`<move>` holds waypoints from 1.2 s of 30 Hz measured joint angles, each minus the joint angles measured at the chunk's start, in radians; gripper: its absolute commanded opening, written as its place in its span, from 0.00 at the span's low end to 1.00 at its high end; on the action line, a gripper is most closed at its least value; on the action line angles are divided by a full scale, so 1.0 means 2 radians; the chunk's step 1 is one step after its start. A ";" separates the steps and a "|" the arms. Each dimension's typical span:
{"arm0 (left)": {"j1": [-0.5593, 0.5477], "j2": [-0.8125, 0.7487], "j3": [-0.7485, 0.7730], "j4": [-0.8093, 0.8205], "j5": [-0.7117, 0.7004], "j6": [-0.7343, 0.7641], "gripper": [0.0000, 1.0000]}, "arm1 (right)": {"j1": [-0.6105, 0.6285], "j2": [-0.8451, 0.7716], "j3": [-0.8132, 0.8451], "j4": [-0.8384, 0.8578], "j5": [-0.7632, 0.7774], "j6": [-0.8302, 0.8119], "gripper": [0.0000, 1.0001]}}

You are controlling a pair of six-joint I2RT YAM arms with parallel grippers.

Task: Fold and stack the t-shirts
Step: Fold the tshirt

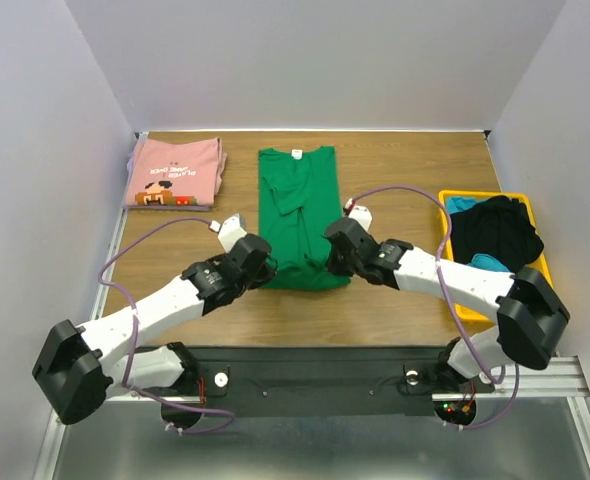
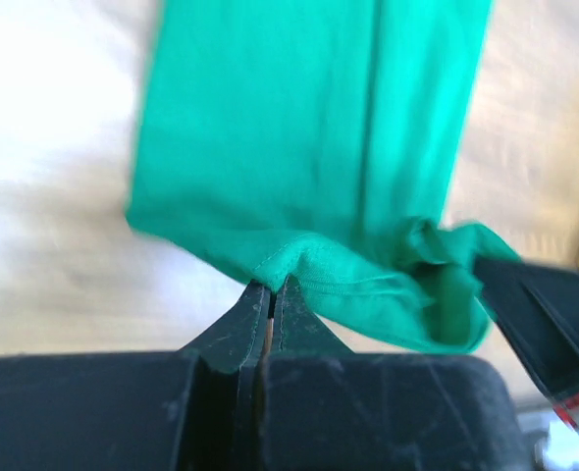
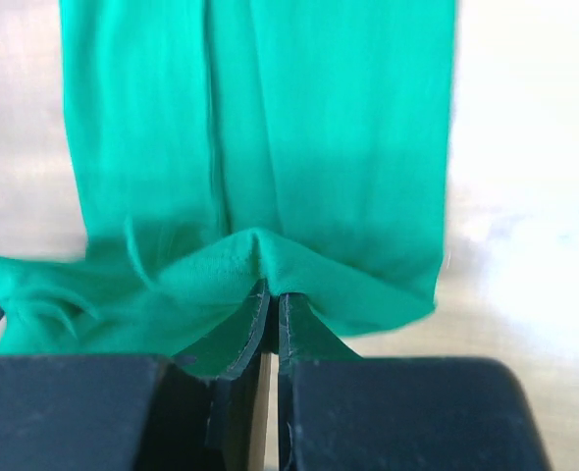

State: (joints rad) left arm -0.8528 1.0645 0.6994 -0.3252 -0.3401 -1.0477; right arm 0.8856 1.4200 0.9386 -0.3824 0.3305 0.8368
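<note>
The green t-shirt (image 1: pixel 297 215) lies lengthwise at the table's middle, sleeves folded in, neck label at the far end. My left gripper (image 1: pixel 268 271) is shut on its near hem at the left; the left wrist view shows the green t-shirt (image 2: pixel 309 147) pinched at my left gripper (image 2: pixel 273 287). My right gripper (image 1: pixel 332 262) is shut on the hem at the right; the right wrist view shows the green t-shirt (image 3: pixel 270 128) pinched at my right gripper (image 3: pixel 271 290). The hem is lifted slightly. The pink t-shirt (image 1: pixel 175 172) lies folded at the far left.
A yellow tray (image 1: pixel 530 204) at the right holds dark and teal clothes (image 1: pixel 493 232). Side walls stand at left and right. The right gripper's finger shows at the lower right of the left wrist view.
</note>
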 measured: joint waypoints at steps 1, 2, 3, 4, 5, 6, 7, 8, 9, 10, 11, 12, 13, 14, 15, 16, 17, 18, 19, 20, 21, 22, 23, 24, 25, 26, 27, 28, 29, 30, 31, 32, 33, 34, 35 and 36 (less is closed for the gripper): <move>0.017 0.010 0.002 0.010 0.001 0.011 0.00 | -0.008 0.012 0.013 0.001 0.007 -0.005 0.02; 0.031 0.019 0.006 0.019 0.002 0.023 0.00 | -0.014 0.022 0.025 0.001 0.012 -0.011 0.01; 0.046 0.033 0.012 0.028 0.003 0.035 0.00 | -0.021 0.034 0.038 0.001 0.018 -0.018 0.01; 0.054 0.042 0.018 0.031 0.005 0.043 0.00 | -0.028 0.047 0.051 0.004 0.022 -0.024 0.01; 0.066 0.061 0.031 0.040 0.005 0.056 0.00 | -0.033 0.057 0.061 0.005 0.026 -0.029 0.01; 0.070 0.069 0.037 0.044 0.005 0.061 0.00 | -0.037 0.065 0.068 0.006 0.028 -0.033 0.01; 0.075 0.082 0.047 0.049 0.005 0.068 0.00 | -0.043 0.077 0.078 0.008 0.033 -0.042 0.01; 0.082 0.098 0.061 0.060 0.007 0.077 0.00 | -0.047 0.084 0.085 0.009 0.035 -0.046 0.01; 0.087 0.106 0.068 0.065 0.010 0.085 0.00 | -0.051 0.091 0.092 0.009 0.037 -0.051 0.01; 0.095 0.120 0.078 0.073 0.014 0.093 0.00 | -0.057 0.102 0.105 0.009 0.039 -0.059 0.01; 0.100 0.131 0.088 0.082 0.016 0.101 0.00 | -0.061 0.109 0.112 0.012 0.039 -0.064 0.01; 0.106 0.142 0.096 0.085 0.018 0.106 0.00 | -0.065 0.116 0.119 0.014 0.039 -0.068 0.01; 0.113 0.154 0.104 0.090 0.020 0.112 0.00 | -0.070 0.124 0.129 0.017 0.039 -0.072 0.01; 0.118 0.165 0.111 0.092 0.022 0.116 0.00 | -0.075 0.132 0.137 0.020 0.039 -0.078 0.01; 0.126 0.181 0.121 0.094 0.024 0.122 0.00 | -0.079 0.138 0.142 0.023 0.038 -0.081 0.01; 0.131 0.191 0.126 0.095 0.026 0.125 0.00 | -0.084 0.144 0.147 0.026 0.036 -0.084 0.01; 0.138 0.204 0.133 0.097 0.027 0.130 0.00 | -0.088 0.150 0.150 0.027 0.036 -0.086 0.01; 0.142 0.213 0.137 0.100 0.027 0.135 0.00 | -0.093 0.155 0.154 0.028 0.035 -0.089 0.01; 0.148 0.221 0.141 0.105 0.030 0.141 0.00 | -0.097 0.160 0.157 0.030 0.037 -0.091 0.01; 0.150 0.227 0.143 0.109 0.031 0.145 0.00 | -0.100 0.165 0.159 0.031 0.038 -0.093 0.01; 0.155 0.235 0.146 0.114 0.033 0.150 0.00 | -0.104 0.171 0.160 0.037 0.039 -0.094 0.01; 0.159 0.244 0.151 0.119 0.039 0.157 0.00 | -0.107 0.177 0.162 0.042 0.039 -0.097 0.01; 0.162 0.252 0.156 0.124 0.041 0.161 0.00 | -0.109 0.184 0.164 0.045 0.039 -0.098 0.01; 0.165 0.264 0.163 0.132 0.045 0.167 0.00 | -0.112 0.190 0.166 0.050 0.039 -0.101 0.01; 0.166 0.270 0.166 0.135 0.047 0.169 0.00 | -0.113 0.198 0.170 0.054 0.038 -0.105 0.01; 0.168 0.280 0.171 0.141 0.051 0.172 0.00 | -0.116 0.208 0.175 0.056 0.037 -0.108 0.01; 0.171 0.289 0.176 0.145 0.053 0.175 0.00 | -0.117 0.216 0.181 0.058 0.037 -0.110 0.01; 0.173 0.296 0.181 0.147 0.055 0.177 0.00 | -0.120 0.226 0.187 0.061 0.035 -0.112 0.02; 0.175 0.305 0.184 0.150 0.057 0.179 0.00 | -0.122 0.232 0.191 0.064 0.034 -0.113 0.03; 0.177 0.311 0.188 0.151 0.057 0.180 0.00 | -0.123 0.239 0.195 0.066 0.032 -0.114 0.04; 0.179 0.319 0.191 0.152 0.058 0.182 0.00 | -0.125 0.244 0.198 0.068 0.031 -0.116 0.09; 0.180 0.325 0.195 0.153 0.058 0.183 0.07 | -0.126 0.251 0.201 0.071 0.031 -0.116 0.14; 0.182 0.332 0.199 0.154 0.060 0.184 0.15 | -0.129 0.257 0.203 0.074 0.029 -0.116 0.17; 0.183 0.336 0.202 0.154 0.060 0.186 0.27 | -0.130 0.261 0.204 0.075 0.028 -0.116 0.21; 0.183 0.340 0.204 0.154 0.062 0.187 0.55 | -0.132 0.264 0.205 0.076 0.027 -0.116 0.32; 0.185 0.343 0.206 0.154 0.063 0.189 0.68 | -0.133 0.266 0.207 0.075 0.027 -0.116 0.38</move>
State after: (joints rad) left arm -0.4831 1.7496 1.1107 -0.0170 -0.2146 -0.6693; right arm 0.6201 1.9530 1.3521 -0.2317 0.3855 0.6044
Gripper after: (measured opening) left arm 0.246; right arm 0.199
